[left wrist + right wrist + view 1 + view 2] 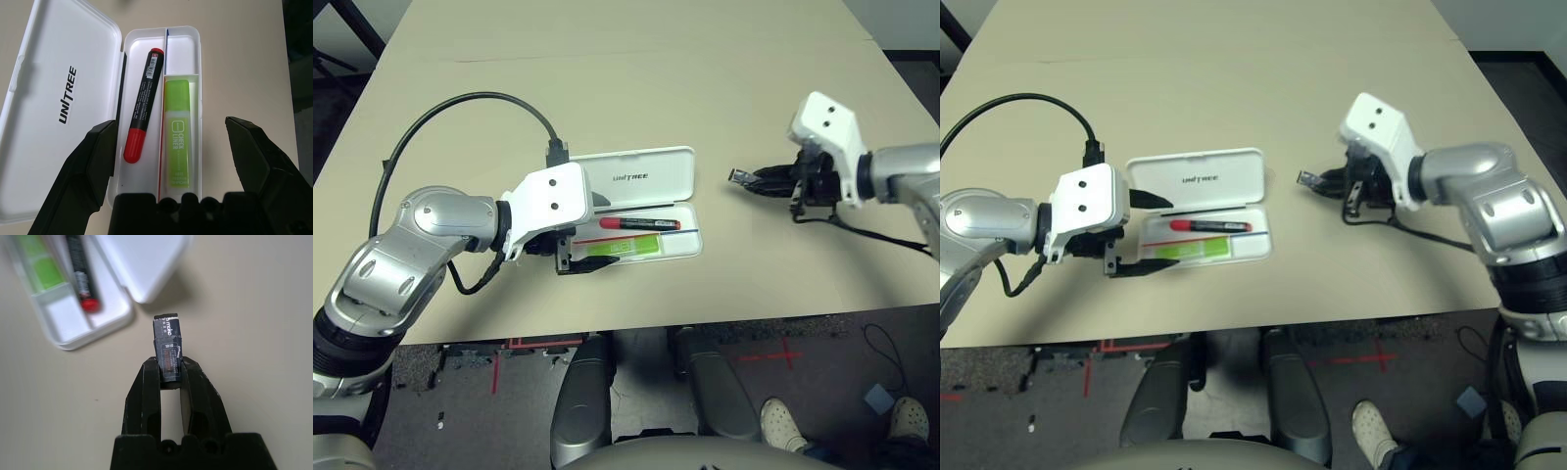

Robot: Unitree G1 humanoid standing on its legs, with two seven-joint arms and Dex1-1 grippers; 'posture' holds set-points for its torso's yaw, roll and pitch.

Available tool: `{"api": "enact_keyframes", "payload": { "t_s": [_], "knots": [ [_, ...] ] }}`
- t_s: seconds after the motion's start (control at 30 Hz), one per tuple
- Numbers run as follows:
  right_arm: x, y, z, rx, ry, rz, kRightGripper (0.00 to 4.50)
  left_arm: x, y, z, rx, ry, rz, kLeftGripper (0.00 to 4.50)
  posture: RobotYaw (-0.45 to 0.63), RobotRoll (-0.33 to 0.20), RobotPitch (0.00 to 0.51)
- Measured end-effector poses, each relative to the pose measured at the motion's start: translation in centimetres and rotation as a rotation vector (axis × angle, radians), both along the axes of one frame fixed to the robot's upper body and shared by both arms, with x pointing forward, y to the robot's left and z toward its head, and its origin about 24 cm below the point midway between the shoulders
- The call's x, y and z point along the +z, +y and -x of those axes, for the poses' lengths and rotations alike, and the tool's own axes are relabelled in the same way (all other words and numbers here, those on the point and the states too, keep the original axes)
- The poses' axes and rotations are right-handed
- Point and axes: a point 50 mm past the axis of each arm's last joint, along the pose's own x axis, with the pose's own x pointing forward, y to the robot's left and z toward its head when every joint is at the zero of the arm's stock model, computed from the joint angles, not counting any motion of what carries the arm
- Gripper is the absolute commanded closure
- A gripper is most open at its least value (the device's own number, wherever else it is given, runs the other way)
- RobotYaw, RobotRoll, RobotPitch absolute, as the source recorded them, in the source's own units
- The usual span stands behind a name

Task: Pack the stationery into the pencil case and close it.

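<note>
White case [651,176] lies open on the table [607,88], lid flat behind the tray; the marker [641,223] and green stick [619,249] lie inside side by side. Left gripper [178,152] hangs spread wide at the tray's end, holding nothing. Right gripper [169,374] is clamped on the small dark piece [167,345], raised clear of the table, right of the case

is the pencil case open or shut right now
Open. The white hard plastic pencil case has its lid folded back flat on the table, and the red marker and lime-green stick lie exposed in the tray.
</note>
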Motion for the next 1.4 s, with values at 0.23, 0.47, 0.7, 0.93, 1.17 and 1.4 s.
{"api": "enact_keyframes", "payload": {
  "t_s": [0.23,0.47,0.7,0.93,1.17,1.4],
  "knots": [
    [0.3,0.4,0.2,0.259,0.081,0.011,4.22,0.1,-0.1,0.0,0.000,-0.006,0.004,0.00,0.08,0.000,0.254],
    [-1.0,2.6,0.2,0.381,0.156,-0.007,4.22,0.1,-0.1,-0.1,0.007,-0.012,0.007,0.00,0.09,0.000,0.255],
    [-2.3,4.4,0.0,0.427,0.186,0.005,4.22,0.1,-0.1,-0.1,0.011,-0.014,0.007,0.00,0.10,0.000,0.256],
    [-3.4,5.8,-0.2,0.440,0.177,0.038,4.22,0.1,-0.1,-0.1,0.016,-0.016,0.007,0.00,0.11,0.000,0.257],
    [-4.2,6.5,-0.9,0.411,0.131,0.045,4.22,0.1,-0.1,-0.1,0.023,-0.017,0.007,0.00,0.11,0.000,0.255],
    [-4.7,7.3,-1.2,0.412,0.119,0.041,4.22,0.1,-0.1,0.0,0.023,-0.016,0.006,0.00,0.11,0.000,0.254]
  ]
}}
